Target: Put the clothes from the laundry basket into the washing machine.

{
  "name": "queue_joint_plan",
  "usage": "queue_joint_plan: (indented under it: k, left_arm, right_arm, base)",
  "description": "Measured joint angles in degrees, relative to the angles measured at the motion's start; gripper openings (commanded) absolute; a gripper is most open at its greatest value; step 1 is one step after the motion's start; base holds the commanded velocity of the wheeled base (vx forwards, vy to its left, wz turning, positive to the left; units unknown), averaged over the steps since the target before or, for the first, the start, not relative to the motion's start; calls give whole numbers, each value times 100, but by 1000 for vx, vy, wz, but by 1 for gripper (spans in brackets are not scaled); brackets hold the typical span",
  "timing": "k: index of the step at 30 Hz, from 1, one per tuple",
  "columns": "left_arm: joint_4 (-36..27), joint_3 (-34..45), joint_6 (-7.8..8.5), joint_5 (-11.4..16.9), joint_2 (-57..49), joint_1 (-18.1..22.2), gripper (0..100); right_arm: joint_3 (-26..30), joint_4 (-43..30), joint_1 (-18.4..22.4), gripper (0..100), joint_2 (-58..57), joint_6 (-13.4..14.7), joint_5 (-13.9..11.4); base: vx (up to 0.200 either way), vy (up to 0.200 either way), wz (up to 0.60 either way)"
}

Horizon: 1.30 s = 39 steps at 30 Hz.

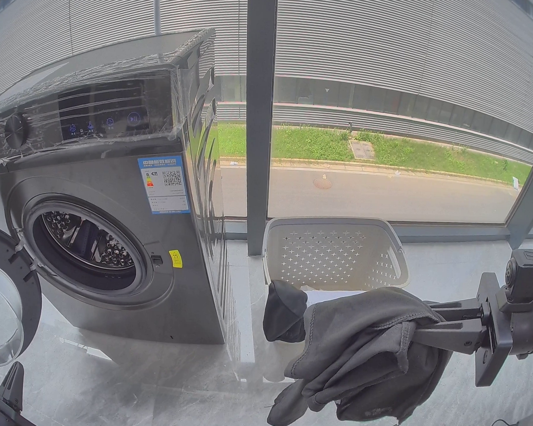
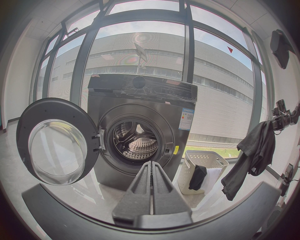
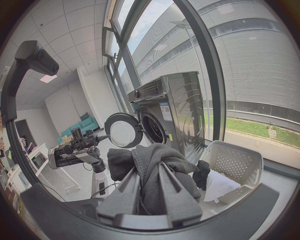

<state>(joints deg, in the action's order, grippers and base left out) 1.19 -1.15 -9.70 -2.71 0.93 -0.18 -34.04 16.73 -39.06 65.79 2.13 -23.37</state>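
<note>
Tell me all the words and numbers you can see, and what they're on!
Blue-and-white label on the washing machine front: print too small to read.
Yellow sticker beside the door opening: too small to read.
Control panel under plastic wrap: lit symbols, blurred, no readable words.
No text can be quoted.

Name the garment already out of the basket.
The grey garment hanging from the right pincer; the black garment drapes the basket rim, the white one does too.
</note>
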Motion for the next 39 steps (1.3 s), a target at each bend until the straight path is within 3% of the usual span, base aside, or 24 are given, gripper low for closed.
queue_joint_plan:
  k: [13,20,27,34,39]
  left_arm:
    - [-20,0,-59,-41,0,-2,0]
    - [-2,0,-145,-51,0,-2,0]
    - [15,0,-127,-29,0,2,0]
    - [318,-351,268,658,22,0,0]
    - [400,-1467,432,1097,391,-107,0]
  right_arm:
    - [105,5,-316,0,149,-2,16]
    - [127,11,-369,0,245,-2,16]
    - [177,32,-379,0,282,-6,2]
    - [77,62,-380,0,295,-6,2]
    - [27,119,-380,0,304,-4,-5]
  base:
    - [0,0,0]
    - [0,0,0]
    - [0,0,0]
    - [0,0,0]
    - [0,0,0]
